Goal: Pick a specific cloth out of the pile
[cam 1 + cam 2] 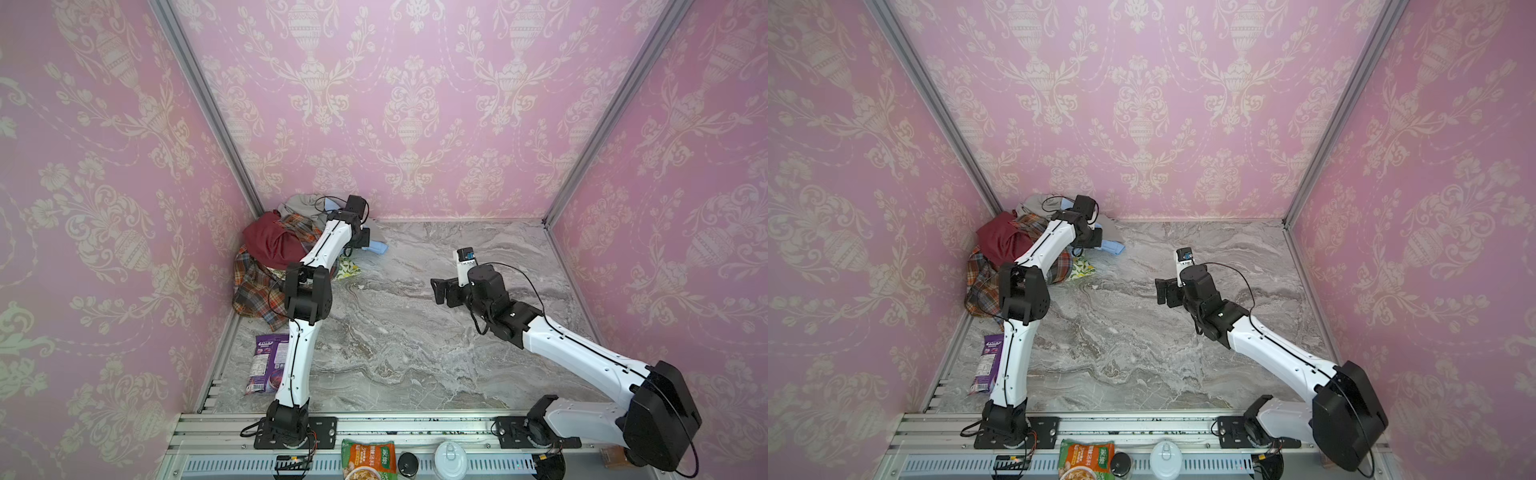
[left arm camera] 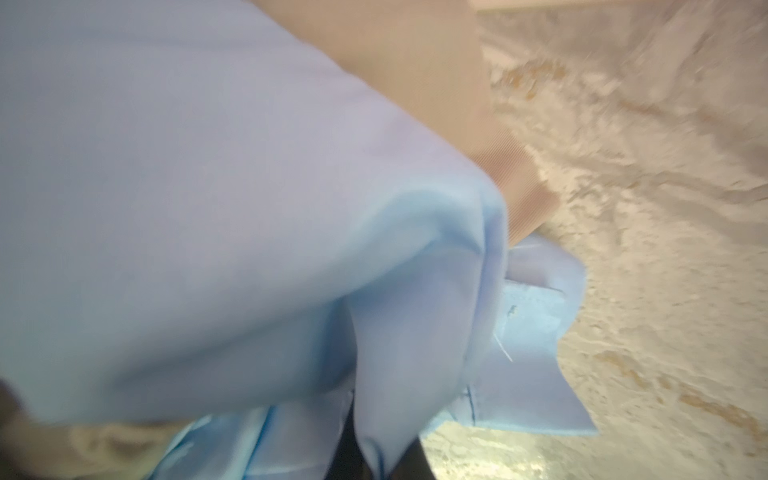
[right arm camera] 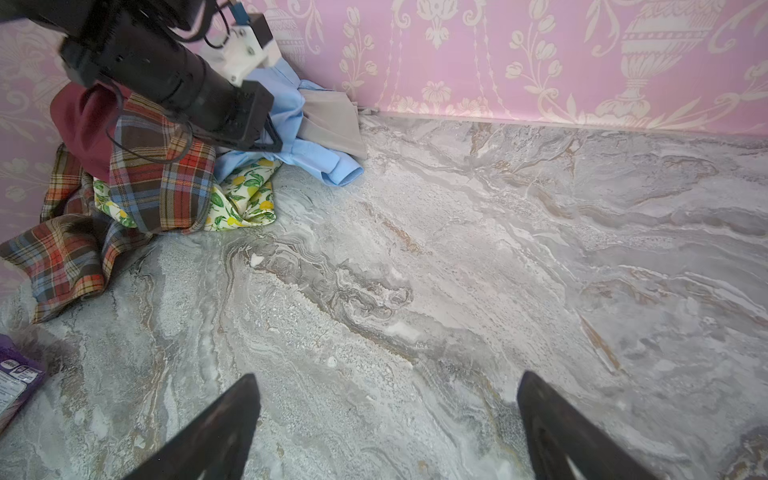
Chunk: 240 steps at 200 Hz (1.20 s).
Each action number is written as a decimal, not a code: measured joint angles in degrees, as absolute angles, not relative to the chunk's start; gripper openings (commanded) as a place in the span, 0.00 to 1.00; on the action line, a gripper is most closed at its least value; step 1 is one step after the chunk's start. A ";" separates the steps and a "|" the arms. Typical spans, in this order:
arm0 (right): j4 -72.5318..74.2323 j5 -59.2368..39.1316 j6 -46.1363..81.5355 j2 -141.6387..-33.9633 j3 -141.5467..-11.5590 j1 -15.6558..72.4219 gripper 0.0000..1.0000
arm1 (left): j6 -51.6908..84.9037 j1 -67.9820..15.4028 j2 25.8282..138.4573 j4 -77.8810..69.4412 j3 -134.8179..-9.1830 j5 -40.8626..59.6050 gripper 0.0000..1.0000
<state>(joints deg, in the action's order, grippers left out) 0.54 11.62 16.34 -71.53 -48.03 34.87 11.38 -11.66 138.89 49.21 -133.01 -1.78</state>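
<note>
The cloth (image 2: pixel 249 208), thin light sky-blue fabric, fills the left wrist view. My left gripper (image 2: pixel 382 467) is shut on a fold of it, with dark fingers (image 2: pixel 351 453) showing either side. In both top views a blue corner (image 1: pixel 376 248) (image 1: pixel 1115 248) pokes out on the table by the pile (image 1: pixel 270 257) in the back left corner. The right wrist view shows the left gripper (image 3: pixel 270 139) down on the cloth (image 3: pixel 316 158) beside the grey garment (image 3: pixel 332 124). My right gripper (image 1: pixel 438 291) (image 3: pixel 386 382) hangs open over bare table, far right of the pile.
The pile holds dark red cloth (image 1: pixel 270 241), orange-brown plaid (image 1: pixel 253 291), grey (image 1: pixel 299 205) and lemon-print fabric (image 3: pixel 245 199). A purple snack packet (image 1: pixel 266 361) lies by the left arm's base. Pink walls close in the marble table (image 1: pixel 415 332). A food packet (image 1: pixel 368 457) lies on the front rail.
</note>
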 measured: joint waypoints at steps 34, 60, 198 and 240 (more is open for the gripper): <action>0.51 11.62 16.36 -71.53 -48.03 34.87 0.97 | 14.98 -9.41 132.64 49.08 -136.86 2.20 0.00; 0.51 11.60 16.38 -71.48 -48.03 34.87 0.97 | 18.09 -7.57 128.75 48.07 -138.54 4.95 0.00; 2.13 7.94 15.88 -73.78 -52.99 34.87 0.97 | 29.34 -2.00 127.48 47.55 -157.47 14.20 0.00; 4.56 5.23 13.80 -77.25 -57.41 34.87 0.98 | 32.97 -1.98 127.04 43.18 -157.47 16.16 0.00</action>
